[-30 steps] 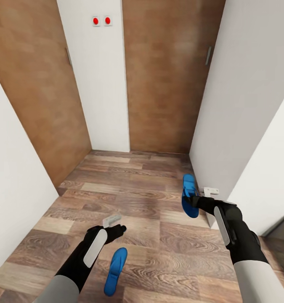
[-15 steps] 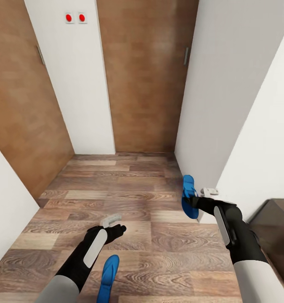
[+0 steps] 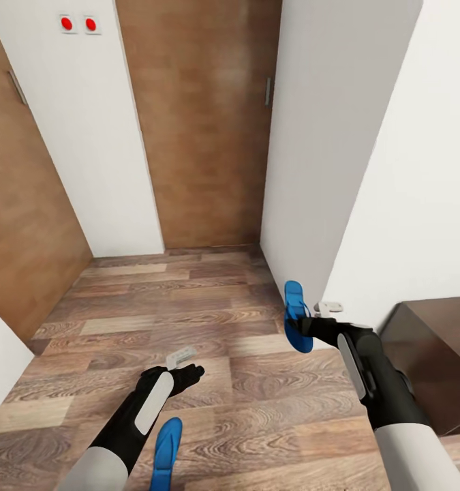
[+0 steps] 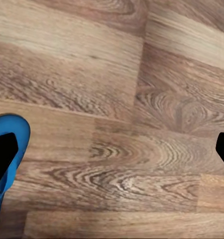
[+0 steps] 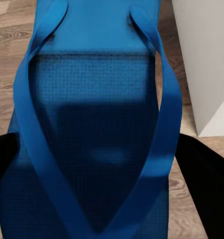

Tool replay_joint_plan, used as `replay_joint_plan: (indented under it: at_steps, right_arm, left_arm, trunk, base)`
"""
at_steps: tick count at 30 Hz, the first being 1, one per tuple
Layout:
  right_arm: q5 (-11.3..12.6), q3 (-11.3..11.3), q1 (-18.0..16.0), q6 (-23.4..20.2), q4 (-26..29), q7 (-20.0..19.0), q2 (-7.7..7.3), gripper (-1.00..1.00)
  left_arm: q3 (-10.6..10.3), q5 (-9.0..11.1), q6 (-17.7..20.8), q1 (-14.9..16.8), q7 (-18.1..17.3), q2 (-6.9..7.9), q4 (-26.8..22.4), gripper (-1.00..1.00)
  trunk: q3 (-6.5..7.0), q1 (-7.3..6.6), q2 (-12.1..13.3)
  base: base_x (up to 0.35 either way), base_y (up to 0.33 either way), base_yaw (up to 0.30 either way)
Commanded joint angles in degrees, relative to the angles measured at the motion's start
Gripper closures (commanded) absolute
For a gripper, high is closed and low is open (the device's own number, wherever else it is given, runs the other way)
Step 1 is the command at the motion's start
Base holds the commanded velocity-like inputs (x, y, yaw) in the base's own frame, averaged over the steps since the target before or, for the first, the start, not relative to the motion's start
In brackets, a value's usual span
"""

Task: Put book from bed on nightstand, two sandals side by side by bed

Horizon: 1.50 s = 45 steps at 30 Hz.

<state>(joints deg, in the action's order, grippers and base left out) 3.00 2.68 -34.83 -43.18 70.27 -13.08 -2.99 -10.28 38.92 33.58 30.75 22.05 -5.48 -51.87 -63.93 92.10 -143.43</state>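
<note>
View swung right, right gripper (image 3: 304, 326) clamping textured blue sandal (image 3: 296, 316)

Floor sandal (image 3: 164, 447) — heel end cut by frame edge; dark cabinet (image 3: 431, 354) — cropped at right.

Wood-plank floor (image 3: 209, 320), brown doors (image 3: 202, 123), two red buttons (image 3: 78, 24).

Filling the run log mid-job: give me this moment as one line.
right end effector: shut on sandal | left end effector: open, empty | second sandal: on floor | book, bed: unseen
</note>
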Motion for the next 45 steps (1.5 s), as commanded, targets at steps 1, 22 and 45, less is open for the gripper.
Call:
replay_joint_plan:
  at_steps: [1,22,45]
  right_arm:
    - [0.2,-0.2,0.0,-0.3,0.3,-0.1,-0.01,1.00]
    - [-0.4,-1.9,0.1,-0.2,4.3,-10.5,-0.54,1.00]
    - [-0.1,-1.8,1.9,-3.2,10.6,-10.8,-0.71,1.00]
  left_arm:
    - [-0.1,0.6,0.1,0.0,0.5,0.03,-0.1,-1.00]
    - [4.8,2.5,0.8,1.0,3.6,-0.59,0.6,-1.00]
    - [7.3,2.9,6.7,3.4,2.9,0.55,0.7,-1.00]
  trunk:
    - [-0.05,-0.02,0.0]
    - [0.00,-0.02,0.0]
    - [-2.65,0.29,-0.2]
  base:
    - [-0.044,0.222,-0.152]
    - [-0.006,0.032,-0.031]
    - [0.000,0.000,-0.001]
